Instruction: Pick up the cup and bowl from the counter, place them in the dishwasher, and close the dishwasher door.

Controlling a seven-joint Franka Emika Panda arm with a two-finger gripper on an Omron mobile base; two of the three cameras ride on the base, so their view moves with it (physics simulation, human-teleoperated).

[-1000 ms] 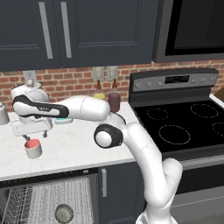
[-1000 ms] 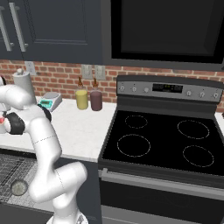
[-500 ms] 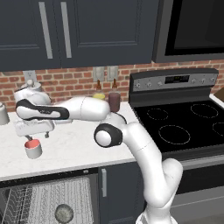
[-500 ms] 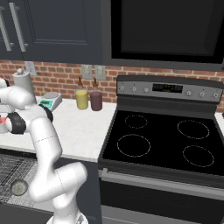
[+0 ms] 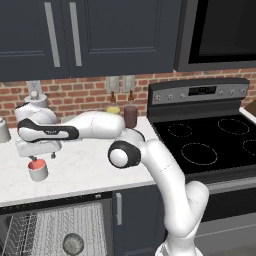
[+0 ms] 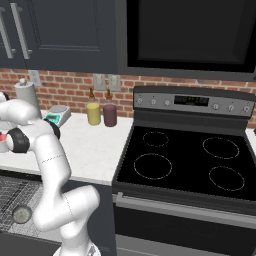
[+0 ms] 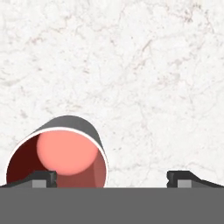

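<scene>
The cup, white-grey outside and red inside, stands upright on the white counter near its front edge. My gripper hangs open just above it, pointing down. In the hand view the cup sits low and left on the counter. The left fingertip is over its rim and the right fingertip is over bare marble, so the gripper is centred to one side of the cup. The bowl lies in the open dishwasher's white wire rack below. The dishwasher door is out of view.
A grey canister stands at the counter's left end. A yellow bottle and a maroon bottle stand by the brick wall, with a small scale to their left. The black stovetop lies to the right.
My hand has sunk a little toward the cup. The cup and the bowl have not moved, and the jaws stay wide.
</scene>
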